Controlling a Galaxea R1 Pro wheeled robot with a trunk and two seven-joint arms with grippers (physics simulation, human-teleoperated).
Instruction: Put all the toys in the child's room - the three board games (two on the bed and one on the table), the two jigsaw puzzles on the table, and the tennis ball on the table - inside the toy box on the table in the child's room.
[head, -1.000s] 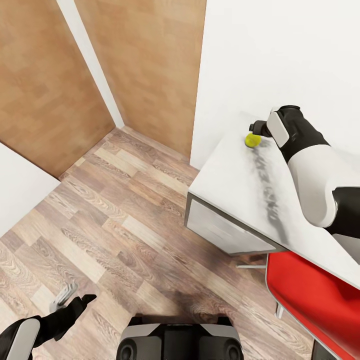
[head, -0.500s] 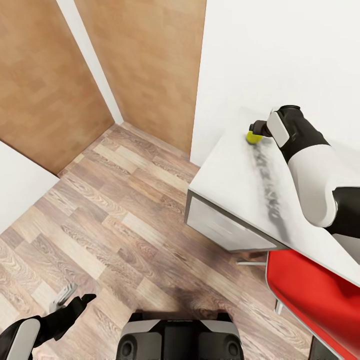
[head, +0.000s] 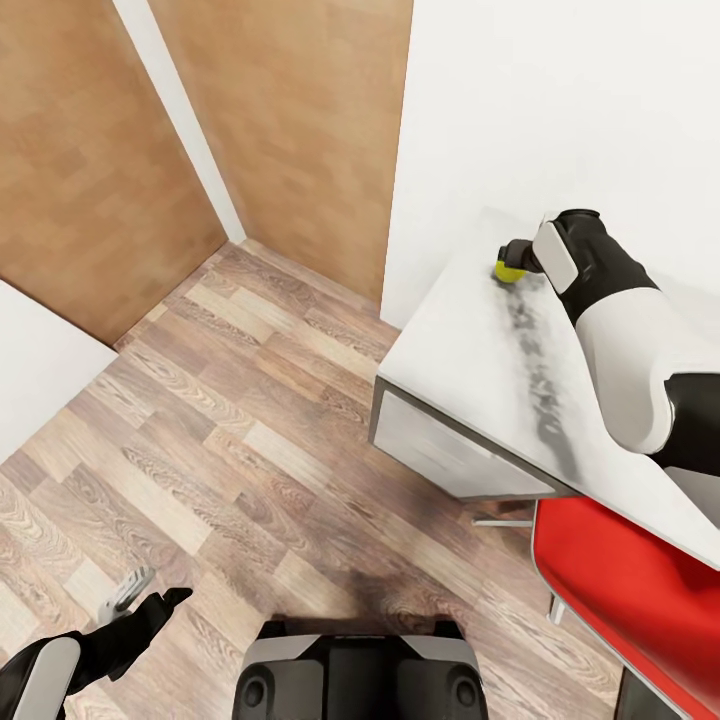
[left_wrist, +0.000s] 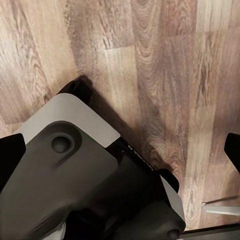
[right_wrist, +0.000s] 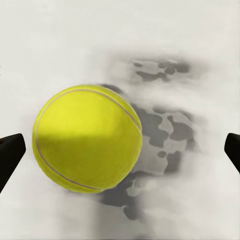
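Room: white walls, wood-panel doors, plank floor (head: 250, 430). The pale tabletop (head: 470, 350) stood beside a red chair (head: 620, 590). The right end effector (right_wrist: 120, 150) was spread wide, its fingertips (right_wrist: 10, 155) well apart on either side of the ball (right_wrist: 87, 145), gripping nothing. The ball rested on the tabletop's far corner. The left end effector (head: 140, 595) hung spread over the floor, empty.
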